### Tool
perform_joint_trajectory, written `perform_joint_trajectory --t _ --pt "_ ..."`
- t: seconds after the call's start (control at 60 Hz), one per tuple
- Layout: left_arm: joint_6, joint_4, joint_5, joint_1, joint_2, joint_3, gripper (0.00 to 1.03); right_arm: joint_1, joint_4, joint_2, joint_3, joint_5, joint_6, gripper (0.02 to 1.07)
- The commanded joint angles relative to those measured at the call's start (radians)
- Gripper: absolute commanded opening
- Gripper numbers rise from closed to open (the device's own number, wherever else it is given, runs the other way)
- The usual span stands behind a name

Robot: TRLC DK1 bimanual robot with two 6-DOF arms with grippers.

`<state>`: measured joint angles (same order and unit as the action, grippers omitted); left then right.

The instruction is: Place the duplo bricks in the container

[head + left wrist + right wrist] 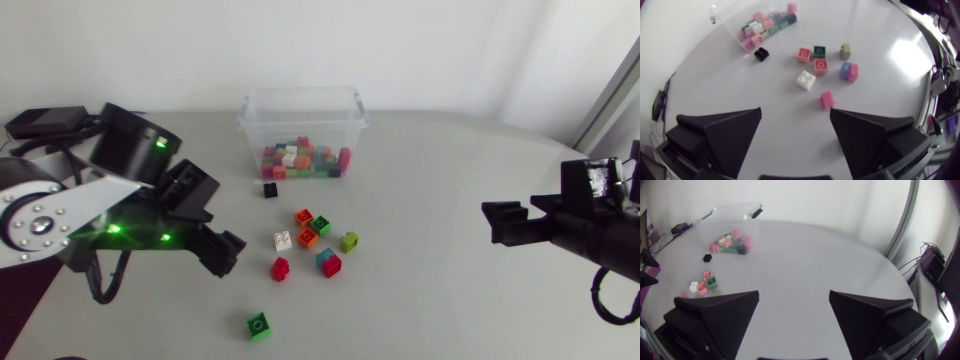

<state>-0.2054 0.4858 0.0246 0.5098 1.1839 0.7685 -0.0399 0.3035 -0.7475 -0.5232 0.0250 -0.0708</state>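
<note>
A clear plastic container (300, 125) with several coloured bricks inside stands at the back centre. In front of it a loose cluster lies on the table: a black brick (269, 189), orange bricks (304, 216), a white brick (283, 240), a red brick (280, 268), a teal-and-red pair (328, 262) and a lone green brick (259, 326). My left gripper (225, 252) hovers open just left of the cluster. In the left wrist view the red brick (827, 99) lies just ahead of the left gripper (796, 117), with the white brick (806, 79) beyond it. My right gripper (503, 222) is open and empty, far right.
A lime brick (349, 241) and a dark green brick (321, 225) belong to the same cluster. In the right wrist view the container (730, 227) lies ahead and to the left, and the cluster off to the left of the right gripper (794, 300), with bare white table (815, 260) between.
</note>
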Motion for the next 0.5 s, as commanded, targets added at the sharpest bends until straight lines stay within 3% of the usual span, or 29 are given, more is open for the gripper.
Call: perform_joint_trajectory --t 0.0,0.283,0.483 --pt "-0.083 0.022 -0.006 0.024 0.065 0.031 0.95 -0.012 0.043 -0.036 -0.047 0.016 -0.004 1.03" --pt "-0.146 0.168 -0.045 0.145 0.273 0.063 0.95 -0.051 0.151 -0.124 -0.080 0.027 -0.112 1.03" --pt "-0.150 0.200 -0.091 0.173 0.319 0.066 0.91 -0.117 0.281 -0.205 -0.162 0.016 -0.291 1.02"
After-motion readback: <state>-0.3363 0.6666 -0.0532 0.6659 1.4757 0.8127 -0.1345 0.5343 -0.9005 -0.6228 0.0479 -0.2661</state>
